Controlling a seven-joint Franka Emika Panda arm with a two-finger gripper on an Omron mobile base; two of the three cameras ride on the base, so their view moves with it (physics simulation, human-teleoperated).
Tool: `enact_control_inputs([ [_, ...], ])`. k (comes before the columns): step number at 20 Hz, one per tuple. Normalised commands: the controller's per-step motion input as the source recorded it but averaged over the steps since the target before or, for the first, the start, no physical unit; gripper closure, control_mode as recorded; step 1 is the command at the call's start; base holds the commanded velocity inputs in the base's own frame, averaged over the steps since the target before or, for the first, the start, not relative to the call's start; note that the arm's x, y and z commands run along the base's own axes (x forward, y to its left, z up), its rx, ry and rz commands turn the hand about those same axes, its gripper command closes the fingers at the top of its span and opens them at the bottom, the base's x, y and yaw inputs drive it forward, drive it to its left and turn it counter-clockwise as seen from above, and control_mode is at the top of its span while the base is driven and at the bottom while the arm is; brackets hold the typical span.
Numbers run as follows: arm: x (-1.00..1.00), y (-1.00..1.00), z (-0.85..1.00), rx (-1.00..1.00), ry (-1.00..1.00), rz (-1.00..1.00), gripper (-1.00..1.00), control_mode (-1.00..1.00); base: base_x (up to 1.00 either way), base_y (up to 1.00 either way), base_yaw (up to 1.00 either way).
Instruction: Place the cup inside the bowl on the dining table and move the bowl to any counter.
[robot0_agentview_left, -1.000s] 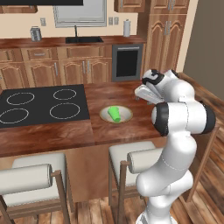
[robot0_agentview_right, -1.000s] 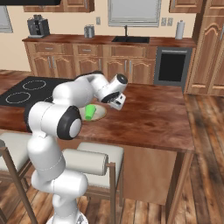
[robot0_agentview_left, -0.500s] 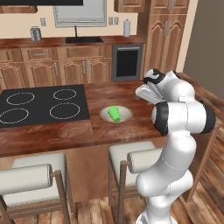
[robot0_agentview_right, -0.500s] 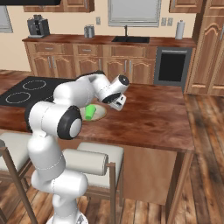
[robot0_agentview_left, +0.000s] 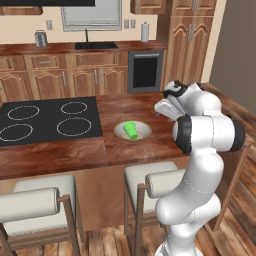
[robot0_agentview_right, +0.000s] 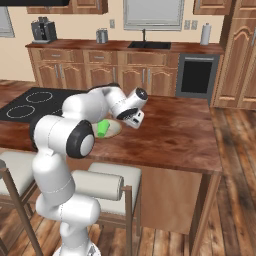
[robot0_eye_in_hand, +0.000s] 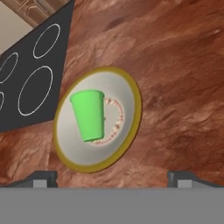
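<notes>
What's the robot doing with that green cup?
The green cup already sits in the bowl on the dining table, beside the black cooktop. The robot isn't holding anything: its gripper is open and hovers over the table next to the bowl. The bowl has yet to go to a counter, like the one with the sink along the wall.
</notes>
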Motion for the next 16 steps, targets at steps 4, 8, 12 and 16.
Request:
enact_control_inputs([
  [4,0.0,0.0,-0.15,0.0,0.01,0.0,-1.0,-1.0,0.0,0.0,0.0],
  [8,0.0,0.0,-0.12,0.0,0.0,0.0,-1.0,-1.0,0.0,0.0,0.0],
  [12,0.0,0.0,-0.16,0.0,0.0,0.0,-1.0,-1.0,0.0,0.0,0.0],
  [16,0.0,0.0,-0.17,0.0,0.0,0.0,-1.0,-1.0,0.0,0.0,0.0],
])
